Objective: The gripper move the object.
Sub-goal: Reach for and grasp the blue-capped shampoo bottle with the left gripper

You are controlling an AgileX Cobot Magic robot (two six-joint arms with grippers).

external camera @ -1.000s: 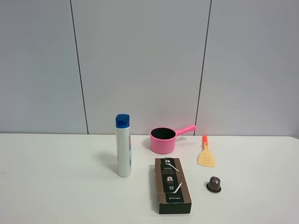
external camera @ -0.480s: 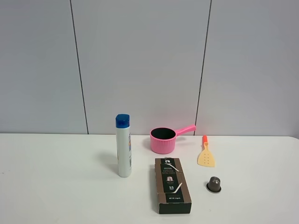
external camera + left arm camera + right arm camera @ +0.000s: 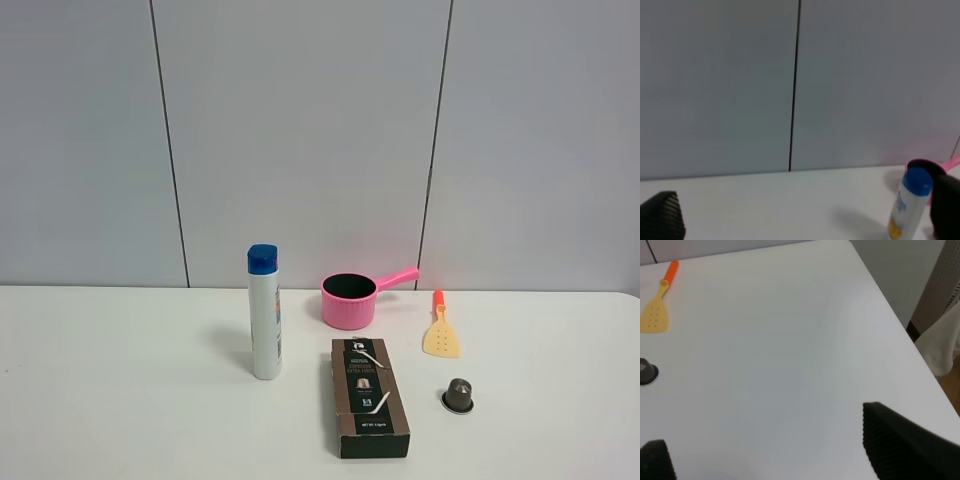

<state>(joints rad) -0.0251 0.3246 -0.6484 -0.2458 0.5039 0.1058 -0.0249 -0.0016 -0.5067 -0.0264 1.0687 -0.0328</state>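
White table [image 3: 120, 400] before a grey panelled wall [image 3: 300, 130]. The object [image 3: 264, 315], a blue-capped white bottle, stands upright left of centre in the high view, untouched. No arm appears there, but the move has begun, with the left gripper in motion. The left gripper [image 3: 802, 215] and the right gripper [image 3: 775, 450] each show jaws spread wide, holding nothing. Right of the bottle are a pink saucepan [image 3: 350, 298] behind and a dark box [image 3: 368, 397] in front, with a yellow spatula [image 3: 441, 335] and a small capsule [image 3: 459, 395] farther right. The saucepan and box crowd the bottle's right side.
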